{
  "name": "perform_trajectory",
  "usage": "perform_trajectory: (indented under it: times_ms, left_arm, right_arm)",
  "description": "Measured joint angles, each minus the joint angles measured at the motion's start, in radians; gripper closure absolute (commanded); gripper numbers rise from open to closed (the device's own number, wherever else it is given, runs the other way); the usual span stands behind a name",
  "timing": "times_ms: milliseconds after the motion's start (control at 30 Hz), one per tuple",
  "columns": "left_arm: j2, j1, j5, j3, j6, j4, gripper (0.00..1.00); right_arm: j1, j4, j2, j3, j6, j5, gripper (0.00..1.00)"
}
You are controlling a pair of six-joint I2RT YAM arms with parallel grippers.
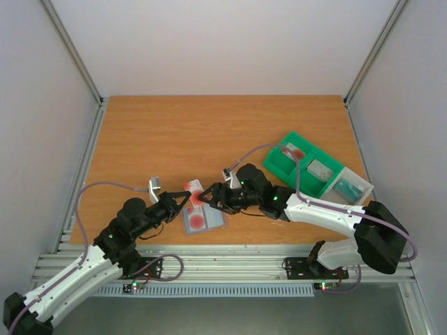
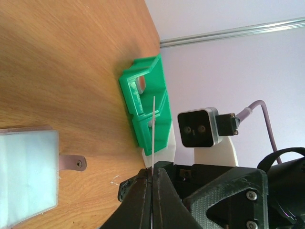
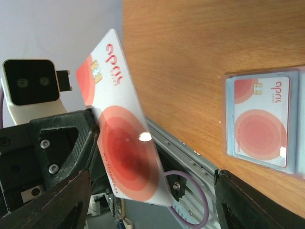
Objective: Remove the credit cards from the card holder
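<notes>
Top external view: left gripper [image 1: 183, 202] pinches one card [image 3: 126, 143] by its edge, clear of the holder [image 1: 209, 222], seemingly offering it for handover. Right gripper [image 1: 211, 199], jaws spread, flanks it ungripped. A second card [image 3: 262, 124] sits in the holder; tray [image 1: 279, 165] far right.

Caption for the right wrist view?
Left gripper pinches a red-marked card; another card lies in the card holder.
</notes>
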Motion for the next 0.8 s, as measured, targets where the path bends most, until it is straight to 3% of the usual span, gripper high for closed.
perform_trajectory:
  times_ms: [233, 400, 667, 800]
  left_arm:
    - [0.0, 0.0, 0.0, 0.0, 0.0, 0.001, 0.99]
    - [0.003, 0.002, 0.006, 0.0, -0.001, 0.021, 0.85]
    - [0.006, 0.002, 0.1, 0.023, 0.062, -0.01, 0.62]
    - [0.007, 0.002, 0.18, 0.074, 0.127, -0.033, 0.6]
  right_arm:
    - [0.0, 0.052, 0.014, 0.0, 0.01, -0.02, 0.75]
    - [-0.003, 0.069, 0.011, -0.009, -0.009, -0.027, 0.98]
    - [0.0, 0.077, -0.143, -0.055, -0.124, -0.089, 0.99]
    - [0.0, 0.028, -0.198, -0.055, -0.209, -0.158, 0.99]
